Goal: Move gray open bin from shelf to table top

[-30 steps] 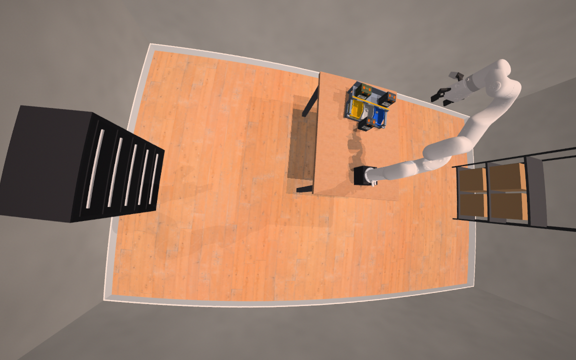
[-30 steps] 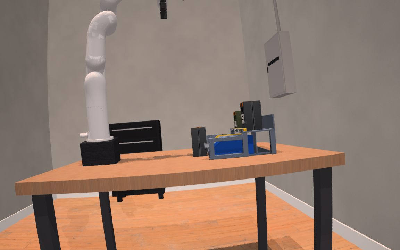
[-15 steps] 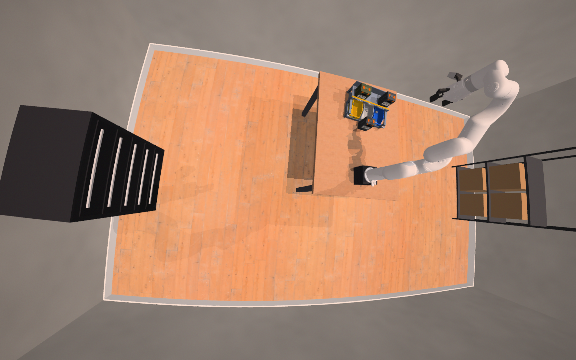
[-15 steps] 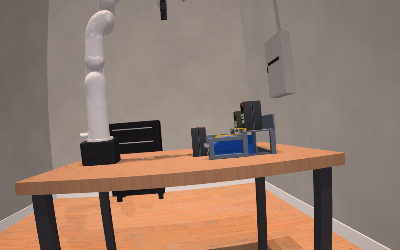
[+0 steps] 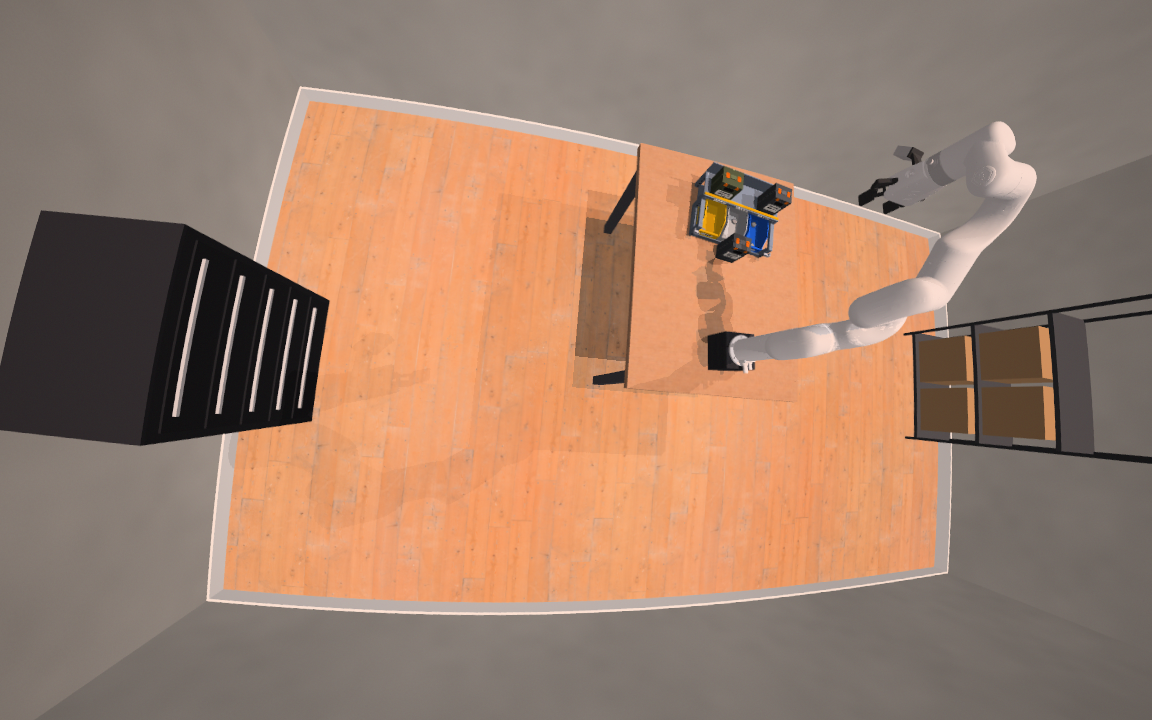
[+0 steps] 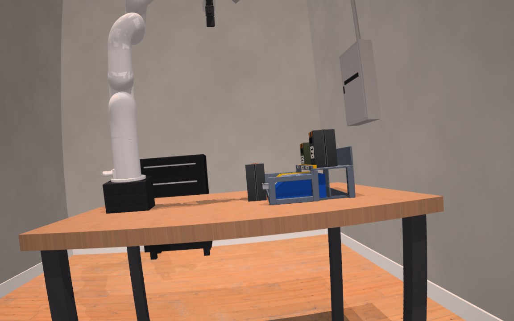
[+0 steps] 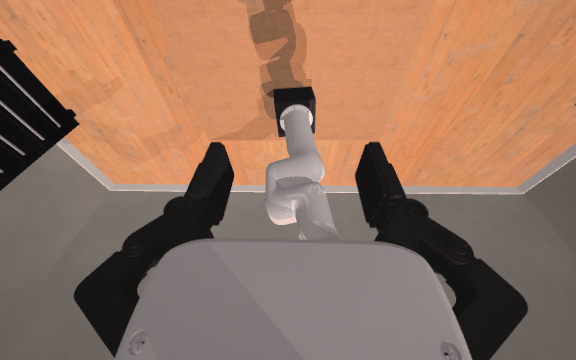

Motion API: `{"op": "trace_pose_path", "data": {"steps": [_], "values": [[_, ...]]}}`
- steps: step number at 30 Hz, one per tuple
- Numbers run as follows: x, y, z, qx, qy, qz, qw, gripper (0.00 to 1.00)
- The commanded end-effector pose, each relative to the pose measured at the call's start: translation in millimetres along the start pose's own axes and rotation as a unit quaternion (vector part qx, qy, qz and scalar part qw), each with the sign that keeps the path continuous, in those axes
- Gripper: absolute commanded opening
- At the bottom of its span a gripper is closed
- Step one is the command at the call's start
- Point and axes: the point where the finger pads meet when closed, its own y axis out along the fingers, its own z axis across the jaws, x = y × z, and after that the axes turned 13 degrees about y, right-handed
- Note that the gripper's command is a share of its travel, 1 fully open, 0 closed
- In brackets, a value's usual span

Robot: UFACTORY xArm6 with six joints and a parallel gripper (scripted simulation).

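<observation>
A gray frame shelf (image 5: 735,217) stands at the far end of the wooden table (image 5: 705,286). It holds a yellow bin (image 5: 713,217), the gray open bin (image 5: 738,223) in the middle and a blue bin (image 5: 759,231). In the side view the shelf (image 6: 310,181) shows the blue bin (image 6: 296,187); the gray bin is hidden behind it. My gripper (image 5: 883,195) is open and empty, high in the air, off the table's edge and well away from the shelf. It shows at the top of the side view (image 6: 209,14). The wrist view shows the spread fingers over my own arm base (image 7: 294,107), not the shelf.
Two black boxes (image 6: 317,148) stand on the shelf's top and another (image 6: 255,181) stands on the table beside the shelf. A black drawer cabinet (image 5: 159,331) stands on the floor. A rack with cardboard boxes (image 5: 1010,380) is near the arm. A gray box (image 6: 358,81) hangs above.
</observation>
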Motion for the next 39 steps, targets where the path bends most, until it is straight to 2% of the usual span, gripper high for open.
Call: {"op": "trace_pose_path", "data": {"steps": [1,15,20,32,37,39], "values": [[0.2,0.7,0.2,-0.001,0.000,0.001,1.000,1.00],[0.2,1.7,0.2,-0.001,0.000,0.001,1.000,1.00],[17.2,2.3,47.2,-0.054,0.072,0.095,0.991,1.00],[17.2,2.3,47.2,-0.054,0.072,0.095,0.991,1.00],[34.3,2.9,93.8,-0.105,0.142,0.184,0.967,1.00],[34.3,2.9,93.8,-0.105,0.142,0.184,0.967,1.00]]}}
